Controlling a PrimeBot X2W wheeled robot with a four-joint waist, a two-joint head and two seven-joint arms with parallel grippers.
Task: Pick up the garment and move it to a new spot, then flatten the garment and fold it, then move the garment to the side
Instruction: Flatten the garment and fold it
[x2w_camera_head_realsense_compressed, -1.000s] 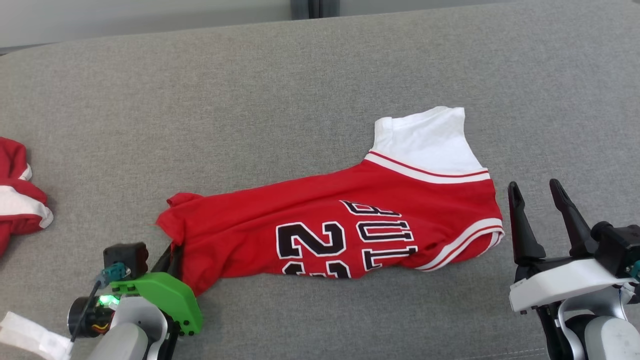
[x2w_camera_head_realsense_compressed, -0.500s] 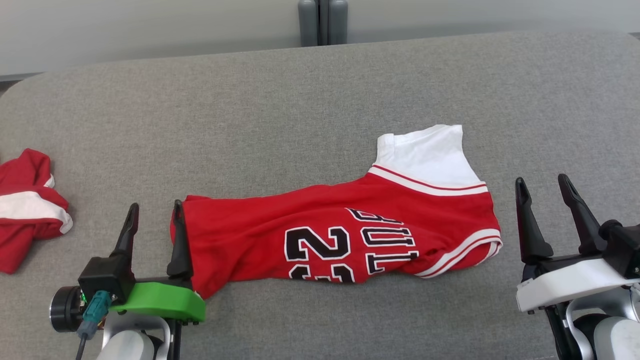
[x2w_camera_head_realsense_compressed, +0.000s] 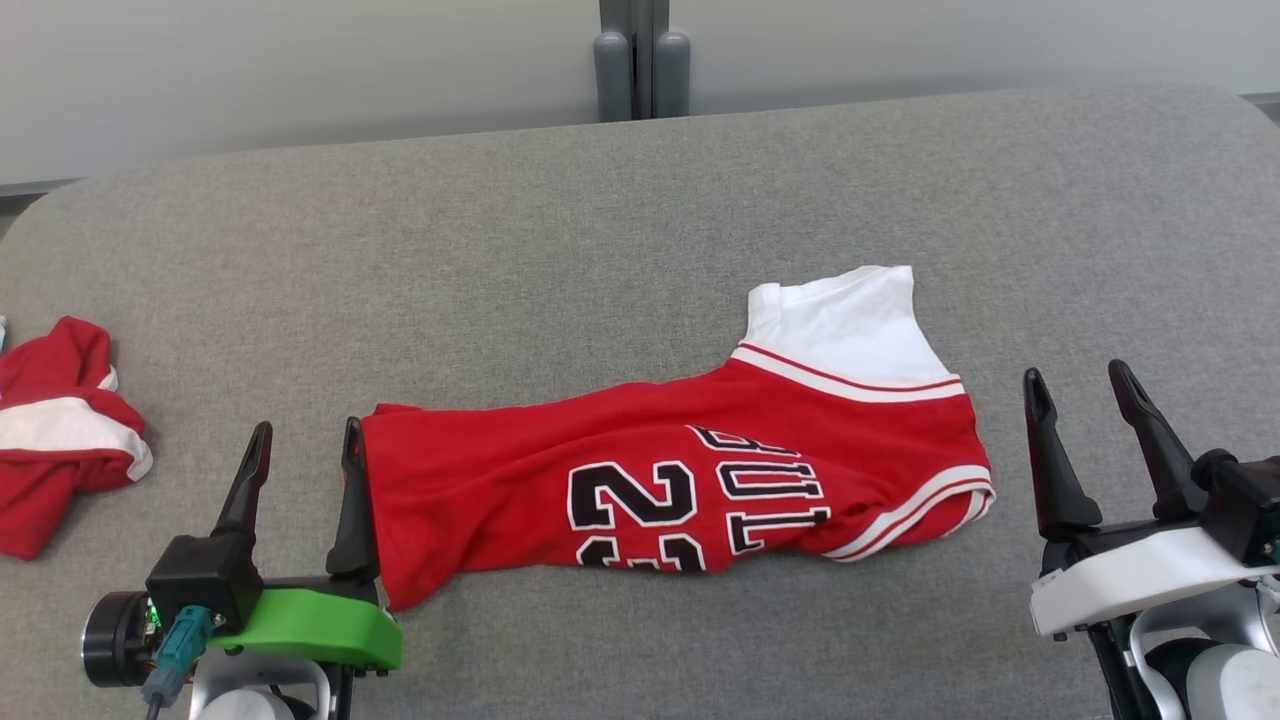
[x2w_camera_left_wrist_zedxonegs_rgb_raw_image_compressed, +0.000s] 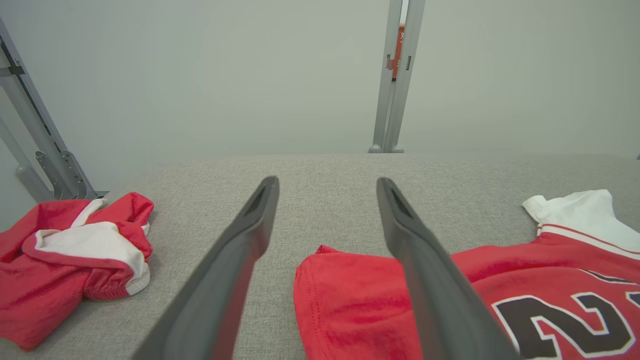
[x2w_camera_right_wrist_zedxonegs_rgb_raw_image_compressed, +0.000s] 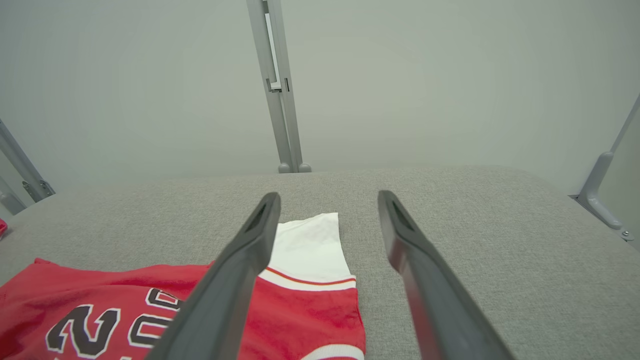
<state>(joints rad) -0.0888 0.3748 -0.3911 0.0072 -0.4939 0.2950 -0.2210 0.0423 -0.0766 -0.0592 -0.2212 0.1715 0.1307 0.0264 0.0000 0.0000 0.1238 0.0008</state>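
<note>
At the far left of the grey padded surface (x2w_camera_head_realsense_compressed: 600, 250), a crumpled red-and-white garment (x2w_camera_head_realsense_compressed: 60, 440) lies well apart from the work. Beside it, the left gripper (x2w_camera_head_realsense_compressed: 307, 428) is now seen with its fingers spread and nothing between them. A second ago it was closed on the near left corner of the red jersey (x2w_camera_head_realsense_compressed: 680, 480), so that corner has just been let go. The inner finger is raised clear above the jersey's left edge. The jersey lies mid-surface, doubled lengthwise, with its number cut by the near fold and a white sleeve (x2w_camera_head_realsense_compressed: 850, 320) sticking out on the far side. One fold is judged laid; more folding and the move aside remain. At the right, the right gripper (x2w_camera_head_realsense_compressed: 1074, 373) is held open and empty as before, near the jersey's striped end.
</note>
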